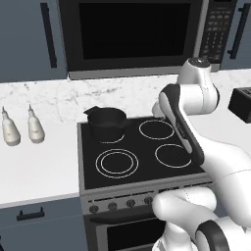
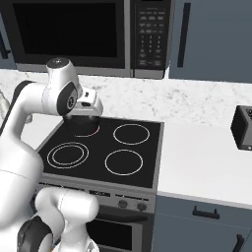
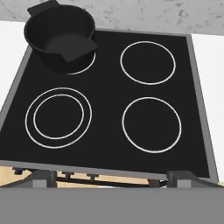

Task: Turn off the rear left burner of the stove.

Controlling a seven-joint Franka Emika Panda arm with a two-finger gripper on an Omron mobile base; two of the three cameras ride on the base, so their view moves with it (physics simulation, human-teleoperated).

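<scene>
The stove [image 1: 135, 147] is a grey range with a black glass top [image 3: 107, 96] and four white-ringed burners. A black pot [image 3: 61, 37] covers most of the rear left burner [image 3: 83, 68]. A thin arc of that burner shows by the pot's base [image 1: 113, 140], and it looks reddish in the right base view [image 2: 89, 132]. My gripper [image 3: 113, 180] hangs above the stove's front edge, open, with nothing between its fingers. Small dark knobs [image 1: 130, 203] line the front panel below it. My white hand [image 2: 86, 106] hides most of the pot in the right base view.
A black microwave [image 1: 132, 34] hangs over the stove. Two white bottles [image 1: 10, 128] stand on the left counter. A black toaster [image 2: 243, 128] sits on the right counter. The front left burner [image 3: 58, 117] has concentric rings.
</scene>
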